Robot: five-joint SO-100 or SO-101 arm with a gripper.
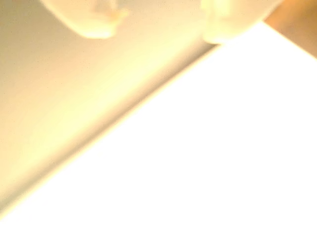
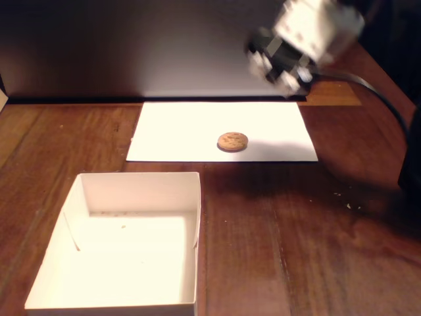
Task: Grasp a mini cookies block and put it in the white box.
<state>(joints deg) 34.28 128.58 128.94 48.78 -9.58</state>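
Lying flat on the paper [image 2: 197, 125], the cookie [image 2: 233, 141] sits a little right of the sheet's middle and nearer to its front edge than to its back edge. Nothing touches it. The paper lies toward the back edge of the counter [image 2: 296, 230], just before the dark wall. The box [image 2: 191, 197] stands at the front left corner of the counter in the fixed view, open on top, with only a few crumbs inside, and well apart from the cookie.

The claw [image 2: 284, 74] hangs in the air above the back right corner of the paper, blurred in the fixed view. In the wrist view its two pale fingers [image 1: 94, 25] show at the top edge with a clear gap between them and nothing held, so I judge it to be open.

The step in hand is, I think, the reach to the cookie. To do it well, the claw should come forward and to the left in the fixed view until it is directly over the cookie, then go down straight with the fingers wide on both sides. The cookie is thin and flat, so the tips must reach almost to the paper. Closing should be gentle, because a hard squeeze may break it. The paper is loose, so it may slide if a tip drags on it.
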